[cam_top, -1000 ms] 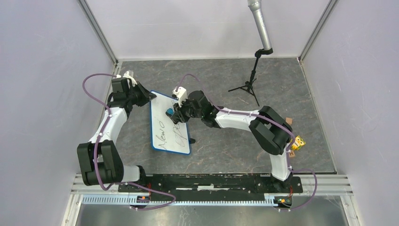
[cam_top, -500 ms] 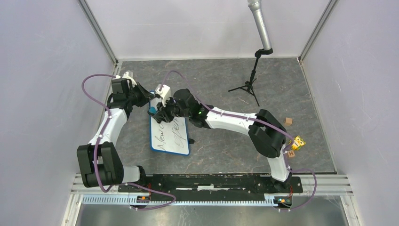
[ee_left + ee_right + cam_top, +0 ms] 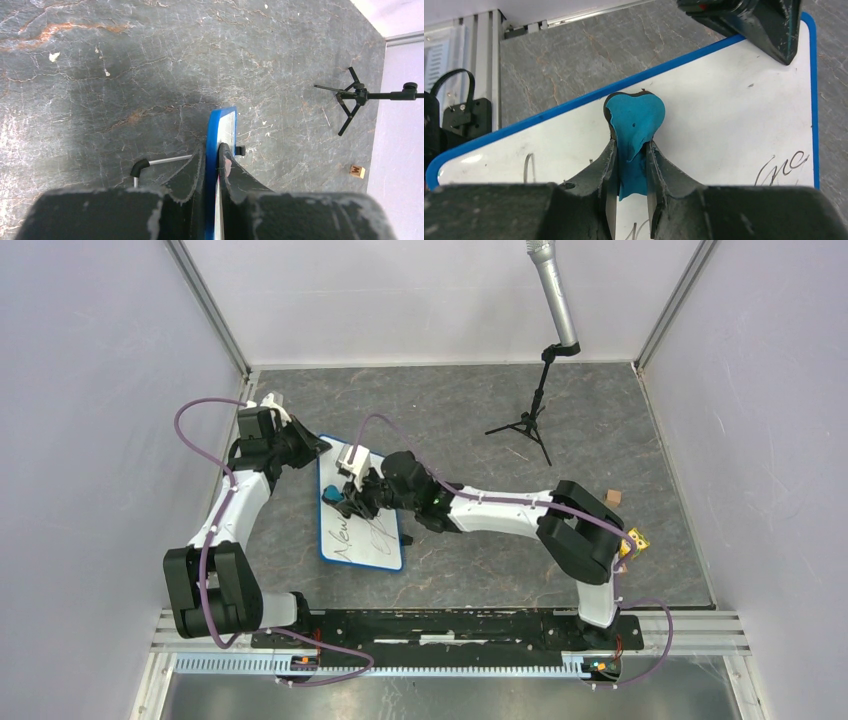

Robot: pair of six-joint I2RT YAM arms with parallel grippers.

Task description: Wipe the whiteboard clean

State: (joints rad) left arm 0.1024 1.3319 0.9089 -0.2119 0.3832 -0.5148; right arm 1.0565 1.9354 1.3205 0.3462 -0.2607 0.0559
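Observation:
The whiteboard (image 3: 372,550), white with a blue rim, stands tilted on the grey floor left of centre. Black handwriting (image 3: 345,533) remains on its near half. My left gripper (image 3: 318,447) is shut on the board's far rim, which is clamped between its jaws in the left wrist view (image 3: 214,131). My right gripper (image 3: 337,498) is shut on a blue eraser (image 3: 328,497) and presses it on the board's face near the left rim. In the right wrist view the eraser (image 3: 634,117) stands on the white face (image 3: 734,100), with writing (image 3: 786,165) at the right.
A microphone tripod (image 3: 528,425) stands at the back right. Small wooden blocks (image 3: 613,498) and a yellow cube (image 3: 633,543) lie by the right arm. A black foot (image 3: 405,538) sticks out at the board's right rim. Purple walls enclose the floor.
My right gripper has slid the eraser left across the board, then towards the near side. Less handwriting shows on the far half. The left gripper has kept its hold.

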